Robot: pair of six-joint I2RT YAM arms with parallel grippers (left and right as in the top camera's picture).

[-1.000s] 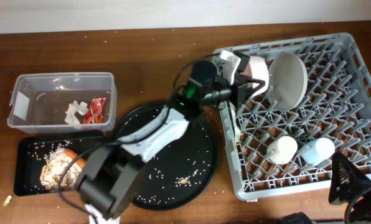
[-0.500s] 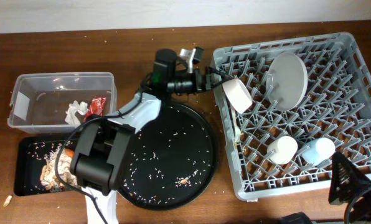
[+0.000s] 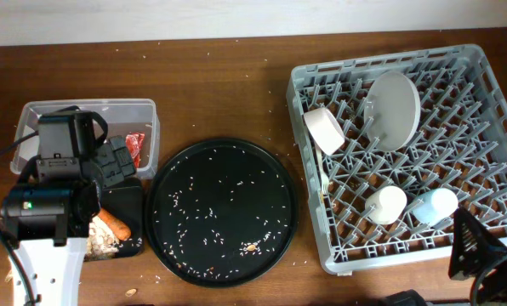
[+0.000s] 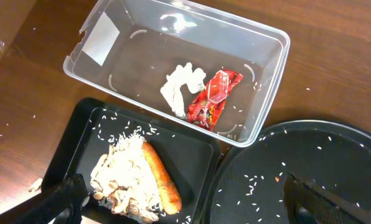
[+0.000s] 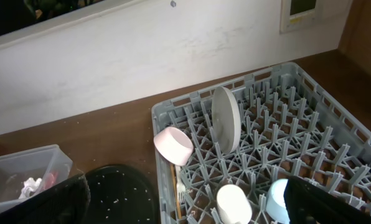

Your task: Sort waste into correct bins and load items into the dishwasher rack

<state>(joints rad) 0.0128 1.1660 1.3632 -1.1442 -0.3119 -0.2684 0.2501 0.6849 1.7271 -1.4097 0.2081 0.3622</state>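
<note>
Waste: crinkled, foil-like red wrapper point(image 4: 213, 96) and crumpled white tissue point(image 4: 179, 93) lie touching in the clear plastic tub point(image 4: 269, 87), up-left of the round black tray point(image 3: 222, 170). The smooth, tapered orange carrot-like stick point(image 4: 160, 179) rests against a heap of scraps and rice point(image 4: 120, 177) in the shallow black tray point(image 4: 79, 143), just left of the round tray.

Grey pegged dishwasher rack point(image 3: 483, 85), right of the round tray: white plate point(image 3: 394, 98) on edge, small white bowl point(image 3: 324, 129) tilted at the corner nearest the round tray.

Left tool point(image 4: 185, 186) hangs over the shallow tray, fingers spread, empty. Right tool point(image 5: 187, 186) is also spread, empty.

Risks (judgement): scattered rice grains point(image 3: 211, 195) on the round tray look too fine to pinch; sweeping could spill them onto the wooden surface point(image 3: 219, 85). The leaning bowl may slip off its pegs if knocked.
</note>
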